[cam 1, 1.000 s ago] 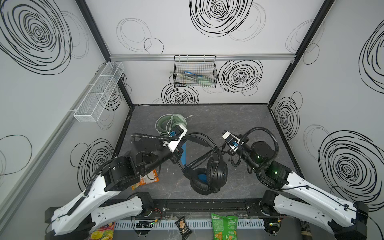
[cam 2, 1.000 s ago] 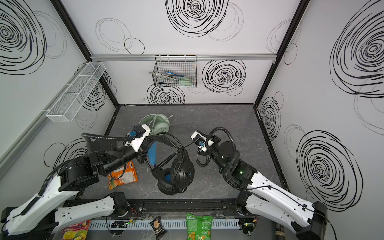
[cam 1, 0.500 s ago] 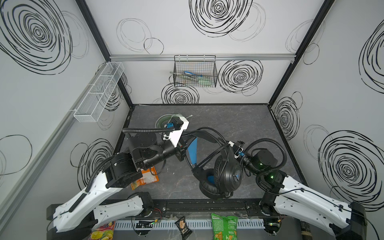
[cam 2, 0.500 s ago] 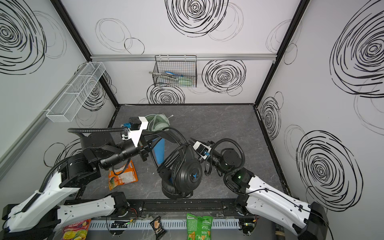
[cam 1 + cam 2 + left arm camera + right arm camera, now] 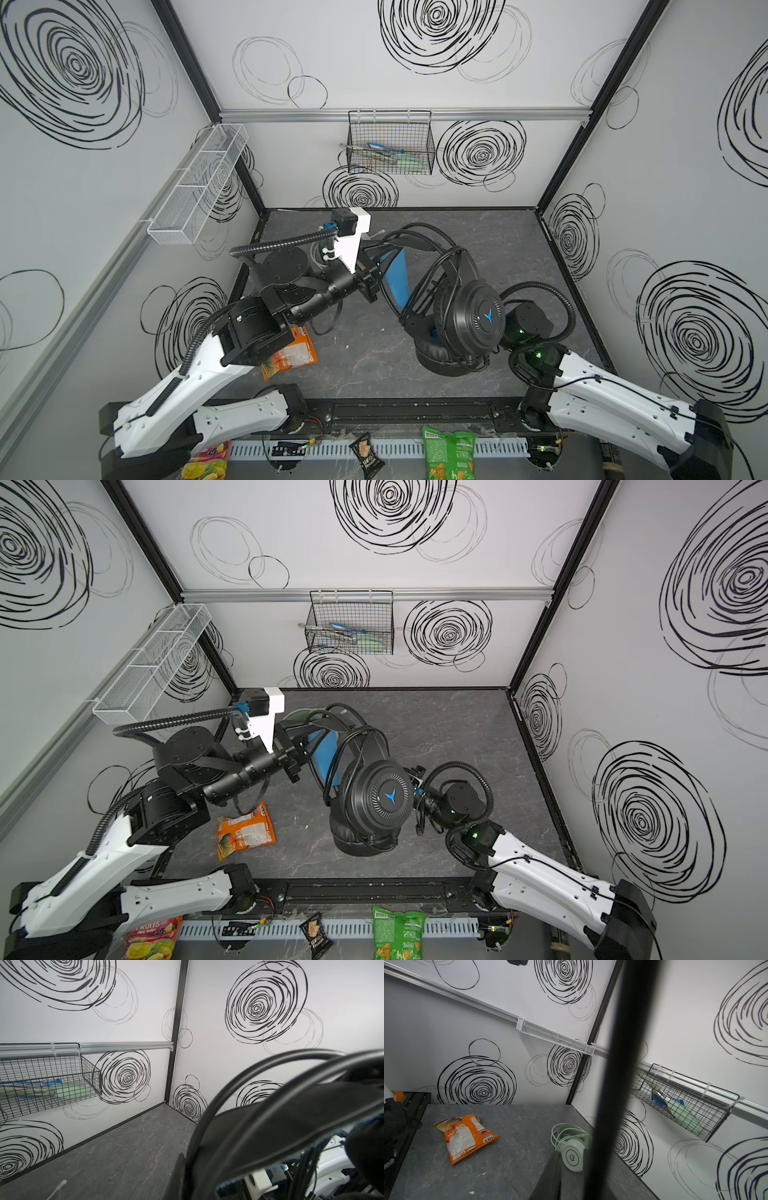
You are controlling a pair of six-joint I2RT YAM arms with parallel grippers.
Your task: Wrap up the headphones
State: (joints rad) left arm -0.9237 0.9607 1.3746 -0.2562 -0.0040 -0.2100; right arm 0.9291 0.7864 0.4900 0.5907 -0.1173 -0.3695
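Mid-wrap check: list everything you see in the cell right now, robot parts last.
black headphones: one, black with blue lining, centre of table
mint-green headphones: one, mint green, back-left of table, cable coiled
snack bag: one, orange, front-left of table
wire basket: one, black, back wall
mesh tray: one, white, left wall
snack packets: three, green, dark, red-yellow, front ledge
table: one, grey marbled
left tool: one, black, shut on the black headphones' headband
right tool: one, black, behind the ear cup, state unclear

Top views high overhead (shared table [image 5: 498,241]), wrist views close
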